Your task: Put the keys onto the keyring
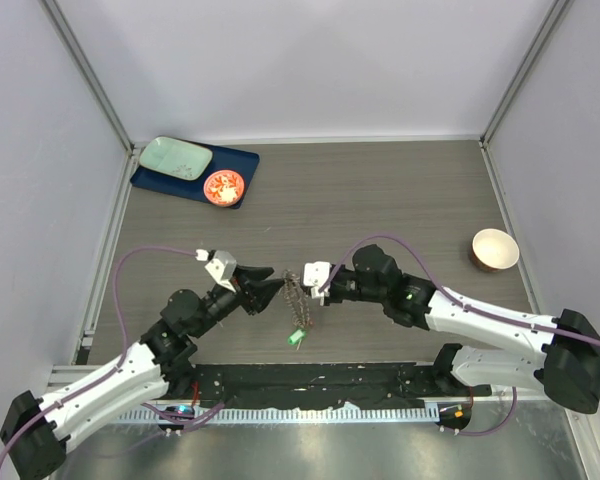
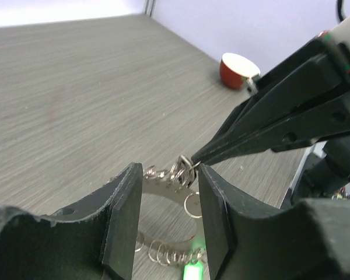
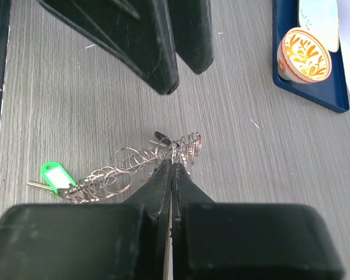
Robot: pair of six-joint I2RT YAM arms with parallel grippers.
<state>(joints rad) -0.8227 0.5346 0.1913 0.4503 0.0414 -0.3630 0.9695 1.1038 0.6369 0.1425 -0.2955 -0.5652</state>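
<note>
— How are the fingers set?
— The right gripper (image 3: 172, 164) is pinched shut on the keyring (image 3: 141, 162); the left gripper (image 2: 170, 195) is held parted just beside it.
— And the keys?
— One green key (image 3: 53, 175) is seen at the ring's end, above the table (image 3: 256, 175); the others cannot be made out.

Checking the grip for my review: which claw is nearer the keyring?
Right. The right claw is shut on the keyring, pinching one end of it. The left claw is open just beyond it, across a small gap, not touching.
</note>
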